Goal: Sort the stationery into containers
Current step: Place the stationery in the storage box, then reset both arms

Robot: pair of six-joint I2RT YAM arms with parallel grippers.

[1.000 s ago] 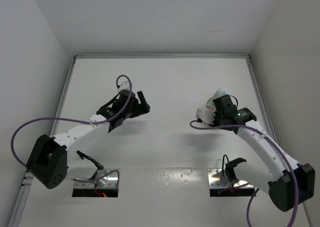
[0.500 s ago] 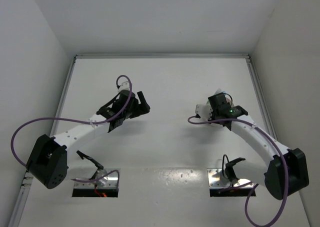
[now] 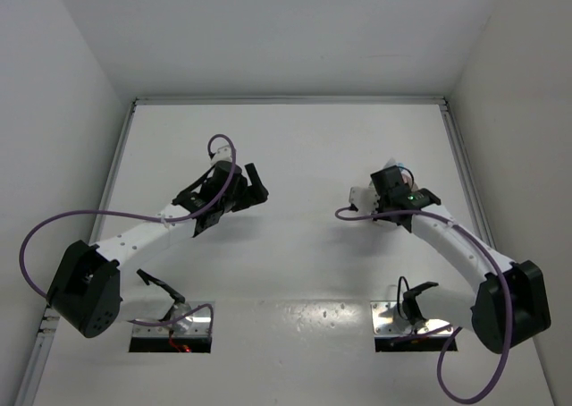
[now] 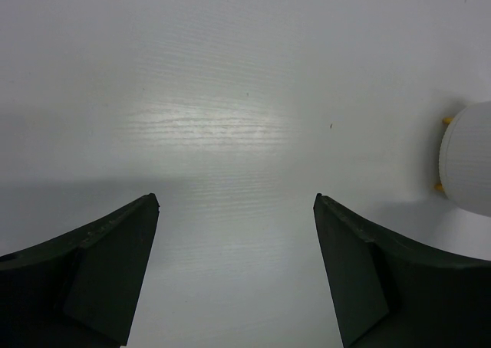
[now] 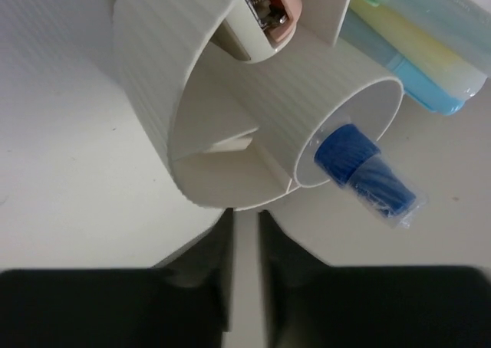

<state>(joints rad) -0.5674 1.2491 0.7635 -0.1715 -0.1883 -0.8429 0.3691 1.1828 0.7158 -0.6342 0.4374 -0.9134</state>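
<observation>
White table (image 3: 295,138) and walls enclose both arms. On the right side, the right gripper (image 5: 245,218) is empty just short of the tub's rim, its fingers nearly together; a blue-capped bottle (image 5: 364,175) pokes from the tub's round inner compartment, with pastel sticks (image 5: 414,49) and a pink piece (image 5: 276,3) at its far side. Well apart to the left, the left gripper (image 4: 235,202) hangs spread wide over the table.

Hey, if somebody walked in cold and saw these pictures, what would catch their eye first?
The ribbed white tub fills the right wrist view, a blue-capped bottle poking from one round compartment and pastel sticks at the upper right. The right gripper is nearly shut and empty beside the tub, while the left gripper hangs wide open over the table.
</observation>
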